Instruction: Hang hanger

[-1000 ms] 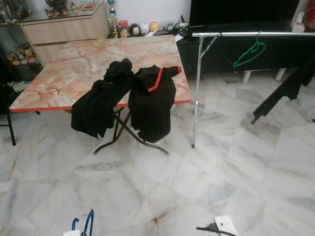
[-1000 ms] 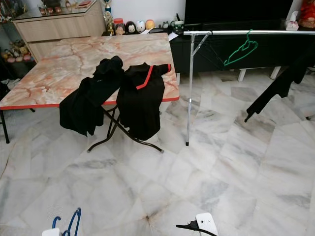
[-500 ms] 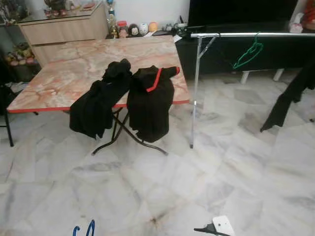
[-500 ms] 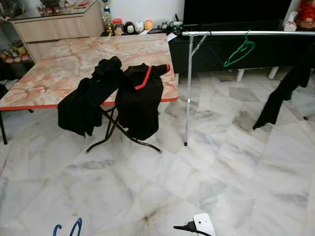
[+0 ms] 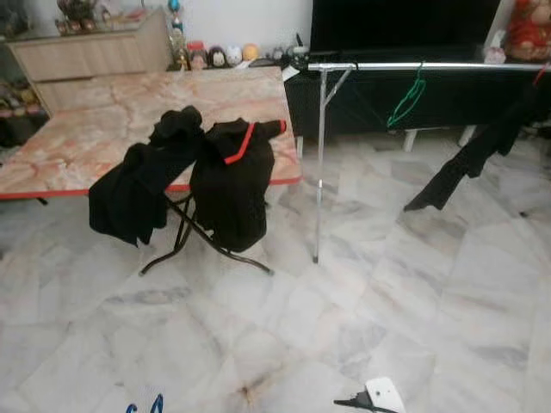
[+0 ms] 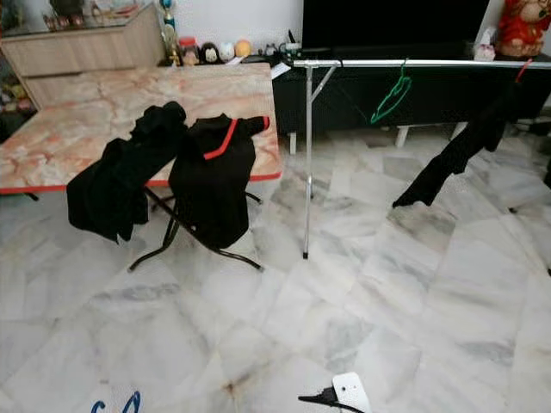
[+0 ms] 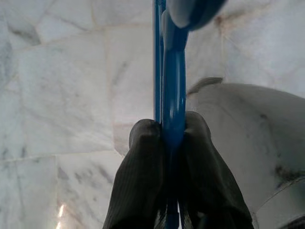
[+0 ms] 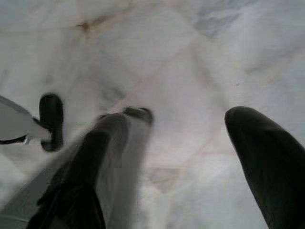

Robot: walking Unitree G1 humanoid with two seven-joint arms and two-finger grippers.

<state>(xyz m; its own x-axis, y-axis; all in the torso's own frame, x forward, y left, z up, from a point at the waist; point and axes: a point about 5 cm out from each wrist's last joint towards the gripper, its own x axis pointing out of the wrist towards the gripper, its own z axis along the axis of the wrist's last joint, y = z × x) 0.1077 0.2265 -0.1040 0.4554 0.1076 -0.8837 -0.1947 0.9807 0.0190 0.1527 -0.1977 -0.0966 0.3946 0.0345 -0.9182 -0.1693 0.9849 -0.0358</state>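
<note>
A: What's on the left?

B: The left gripper (image 7: 172,131) has its fingers (image 7: 143,162) clenched on a blue hanger (image 7: 170,81), held low over the marble floor (image 5: 284,327); the hanger's tips poke up at the bottom edge of the head views.

A: And further in?

B: A surface (image 5: 77,142) with a marbled pink top and red edge. Two black garments hang over its near edge: a plain black one (image 5: 138,185), and just beside it a black garment with red trim (image 5: 231,185).

A: Then the rack?

B: A metal clothes rail (image 5: 413,66) on a thin upright pole (image 5: 318,163). A green hanger (image 5: 405,96) hangs from it, and further right a black garment (image 5: 469,159) droops toward the floor.

A: The right side?

B: The right gripper (image 8: 183,138) points down at the floor, fingers spread and holding nothing. A white block, part of the right arm, shows above the floor, possibly with a black cord, though it's blurred.
</note>
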